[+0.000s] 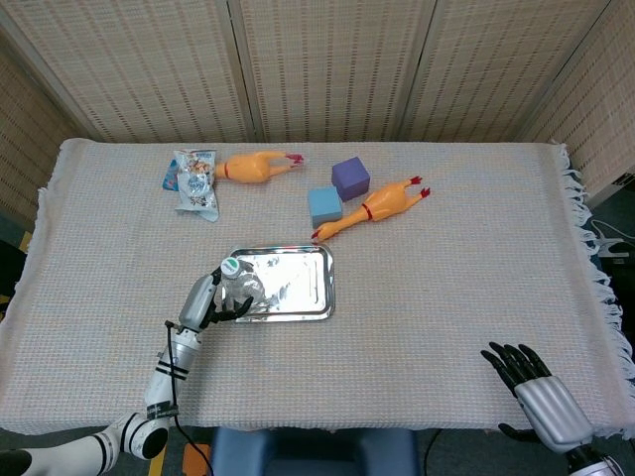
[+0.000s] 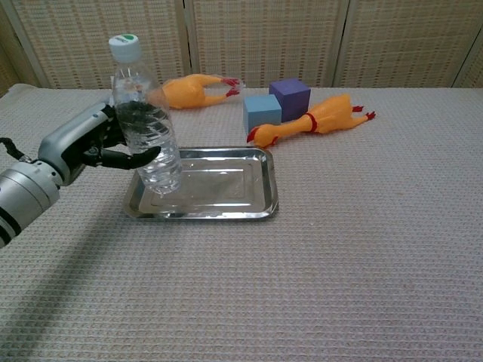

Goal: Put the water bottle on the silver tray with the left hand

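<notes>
My left hand (image 2: 94, 143) (image 1: 206, 300) grips a clear water bottle (image 2: 146, 124) (image 1: 238, 287) with a white and green cap. The bottle is nearly upright over the left end of the silver tray (image 2: 226, 188) (image 1: 298, 283); I cannot tell whether its base touches the tray floor. My right hand (image 1: 531, 387) hovers at the table's near right edge, fingers spread and holding nothing; only the head view shows it.
Behind the tray lie a blue cube (image 2: 262, 112), a purple cube (image 2: 290, 96) and a rubber chicken (image 2: 313, 118). Another rubber chicken (image 2: 190, 90) and a snack packet (image 1: 193, 178) sit at the back left.
</notes>
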Controlling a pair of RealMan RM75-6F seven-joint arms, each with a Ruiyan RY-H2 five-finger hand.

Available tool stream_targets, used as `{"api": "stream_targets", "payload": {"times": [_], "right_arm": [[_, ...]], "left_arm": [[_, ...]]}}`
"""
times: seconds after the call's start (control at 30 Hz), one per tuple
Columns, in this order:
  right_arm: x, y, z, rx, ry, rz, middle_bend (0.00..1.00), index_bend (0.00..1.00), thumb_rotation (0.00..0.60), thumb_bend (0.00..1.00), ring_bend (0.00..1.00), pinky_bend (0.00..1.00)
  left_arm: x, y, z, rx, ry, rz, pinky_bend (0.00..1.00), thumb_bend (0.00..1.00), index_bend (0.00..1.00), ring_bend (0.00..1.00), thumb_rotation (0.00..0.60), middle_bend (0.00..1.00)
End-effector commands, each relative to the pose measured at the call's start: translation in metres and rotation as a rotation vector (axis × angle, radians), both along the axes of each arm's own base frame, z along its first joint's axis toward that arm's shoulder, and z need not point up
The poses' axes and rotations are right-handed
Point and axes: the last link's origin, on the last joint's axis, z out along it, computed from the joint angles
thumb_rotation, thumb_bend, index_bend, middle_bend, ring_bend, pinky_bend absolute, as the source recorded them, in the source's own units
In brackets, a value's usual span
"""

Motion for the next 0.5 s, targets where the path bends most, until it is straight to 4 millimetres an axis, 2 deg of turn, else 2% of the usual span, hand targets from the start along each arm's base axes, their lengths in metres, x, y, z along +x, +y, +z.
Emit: {"api": "stream_targets", "payload": {"times": [0.03, 0.3, 0.4, 0.5], "right_arm": [[-0.001, -0.001, 0.001, 0.001, -0.002, -0.004, 0.00, 0.00, 0.600, 0.00, 0.00, 0.00], [-0.003, -0.003, 0.001, 0.023, -0.015, -0.021, 0.00, 0.00, 0.600, 0.00, 0.00, 0.00], [-0.003, -0.003, 0.002, 0.022, -0.020, -0.020, 0.00, 0.00, 0.600, 0.00, 0.00, 0.00], [-0.003, -0.003, 0.001, 0.028, -0.017, -0.016, 0.00, 0.00, 0.600, 0.00, 0.00, 0.00]], "left_arm": [[0.004, 0.003, -0.014, -0.012, 0.039, -0.005, 0.28, 0.58, 0.33, 0.21, 0.600, 0.40], [0.008, 0.005, -0.033, 0.003, 0.089, -0.030, 0.22, 0.57, 0.31, 0.19, 0.600, 0.38], [0.003, 0.005, -0.035, 0.002, 0.119, -0.028, 0.12, 0.53, 0.19, 0.11, 0.600, 0.29], [0.002, 0.007, -0.035, -0.003, 0.116, -0.025, 0.05, 0.48, 0.02, 0.01, 0.600, 0.12]]}}
